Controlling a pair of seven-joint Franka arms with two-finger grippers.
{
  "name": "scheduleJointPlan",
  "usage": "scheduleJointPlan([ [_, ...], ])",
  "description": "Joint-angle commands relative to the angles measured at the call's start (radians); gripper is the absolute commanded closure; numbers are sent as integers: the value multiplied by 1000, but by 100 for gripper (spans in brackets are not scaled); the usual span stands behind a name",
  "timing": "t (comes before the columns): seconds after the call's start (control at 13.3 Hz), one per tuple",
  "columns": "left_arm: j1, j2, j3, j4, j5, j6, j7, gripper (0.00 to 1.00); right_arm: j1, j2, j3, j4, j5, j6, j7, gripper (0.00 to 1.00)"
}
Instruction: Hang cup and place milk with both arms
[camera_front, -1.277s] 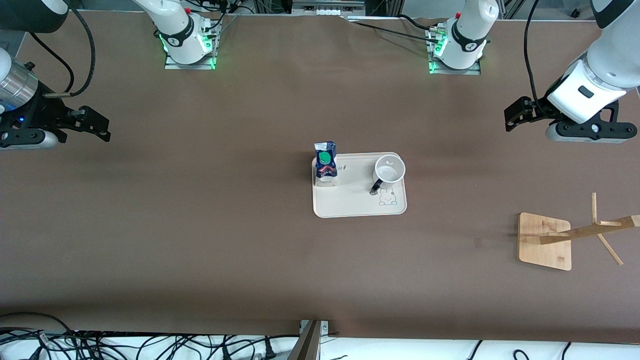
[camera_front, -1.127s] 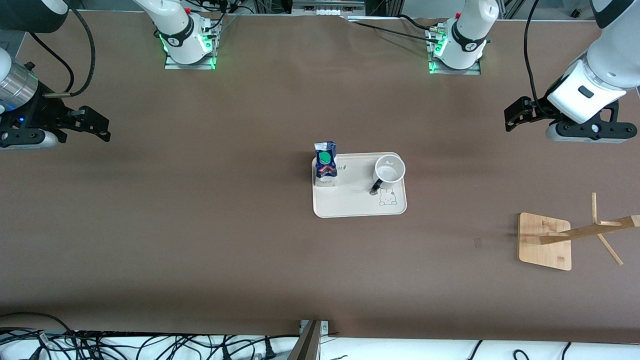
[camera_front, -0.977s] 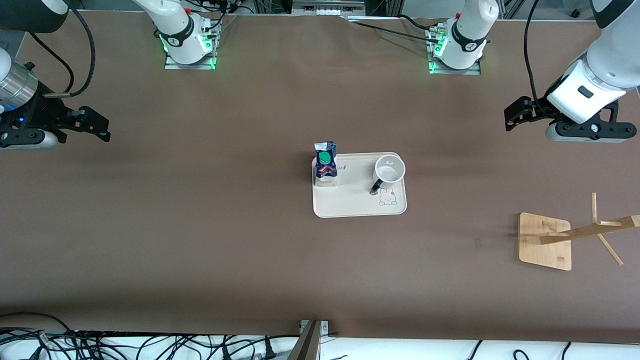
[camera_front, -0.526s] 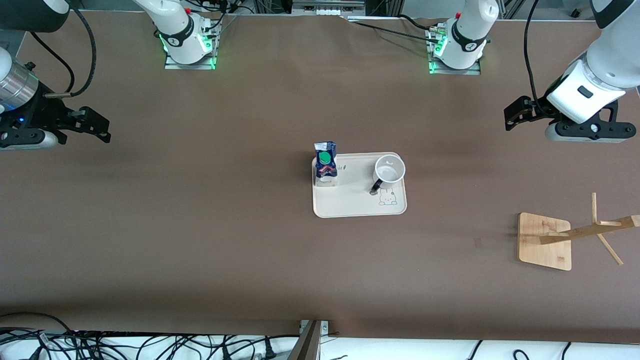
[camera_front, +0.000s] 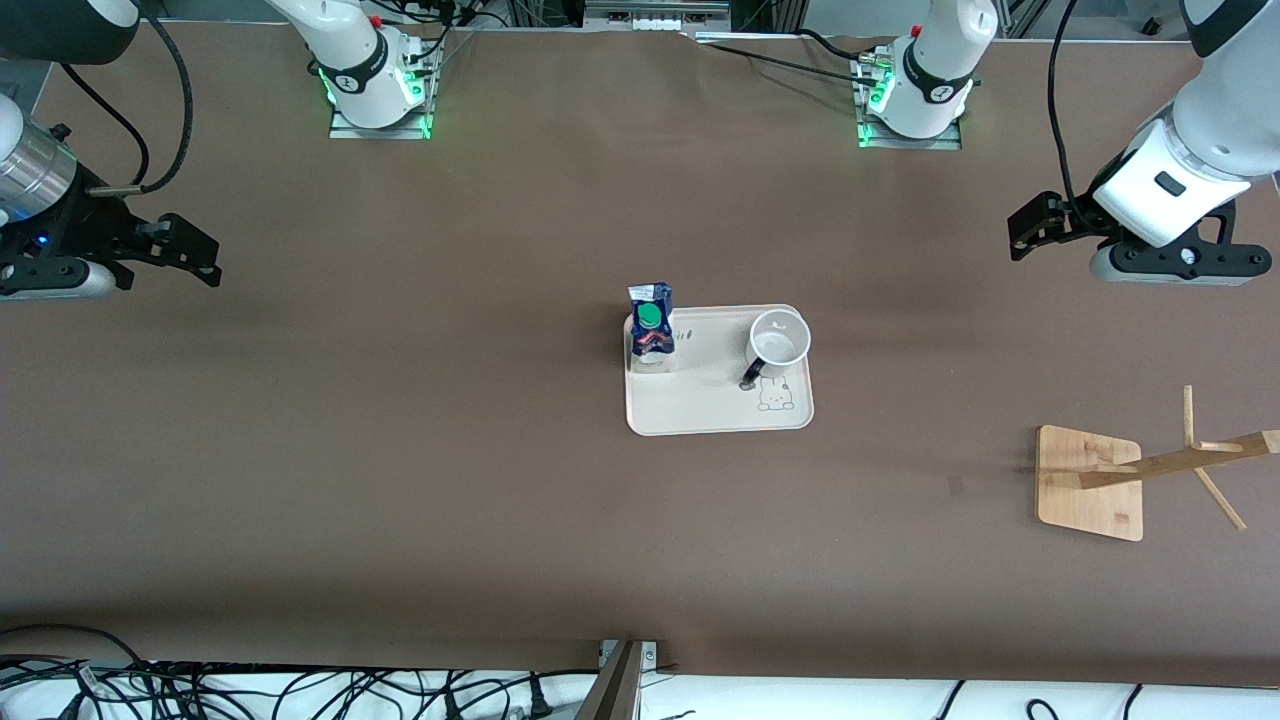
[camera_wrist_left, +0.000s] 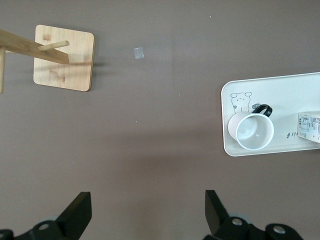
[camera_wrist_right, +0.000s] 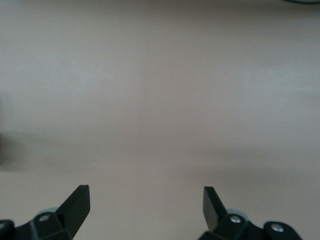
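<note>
Nothing's moved over the last sec or so: both arms parked, task not started, you've all steps ahead. Left gripper (camera_wrist_left: 145, 212) hangs over bare table at left arm's end, fingers spread, holding nothing. Right gripper (camera_wrist_right: 145, 210) same at right arm's end, spread and empty. Cup (camera_front: 778, 340) and milk (camera_front: 651, 330) sit upright on the tray (camera_front: 710, 410) mid-table, apart, milk toward right arm's end. Wooden rack (camera_front: 1090, 482) w/ pegs sits nearer the camera at left arm's end, nothing hung.

One cup (camera_front: 779, 338), one milk carton (camera_front: 651, 327), one tray (camera_front: 700, 405), one wooden rack (camera_front: 1090, 483), one counter (camera_front: 400, 450), and two arms, each with one gripper: left (camera_front: 1035, 228), right (camera_front: 190, 250).
</note>
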Motion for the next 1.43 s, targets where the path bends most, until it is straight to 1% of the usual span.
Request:
scheduleJointPlan([
  [0.0,-6,35,-10,42,-18,-30,4,0,0,3,3,17,6,-5,-2,0],
  [0.15,-9,35,-33,45,-21,-32,2,0,0,3,4,17,6,-5,-2,0],
  [0.38,-33,51,-34,65,-18,-32,8,0,0,3,3,17,6,-5,-2,0],
  [0.6,-33,53,-32,61,-18,-110,6,0,-1,4,3,17,6,-5,-3,0],
  [0.75,-36,52,-35,51,-18,-130,2,0,-2,4,3,17,7,-7,-3,0],
  [0.9,-50,61,-49,33,-19,-118,-27,0,-2,3,3,17,6,-7,-3,0],
  [0.98,-55,85,-56,31,-21,-87,-84,0,-2,4,3,17,7,-7,-3,0],
  [1.13,-67,122,-116,30,-19,-21,-232,0,-2,4,3,17,7,-7,-3,0],
  [1.35,-69,200,-223,28,-4,74,-414,0,-2,3,3,17,7,-5,-3,0],
])
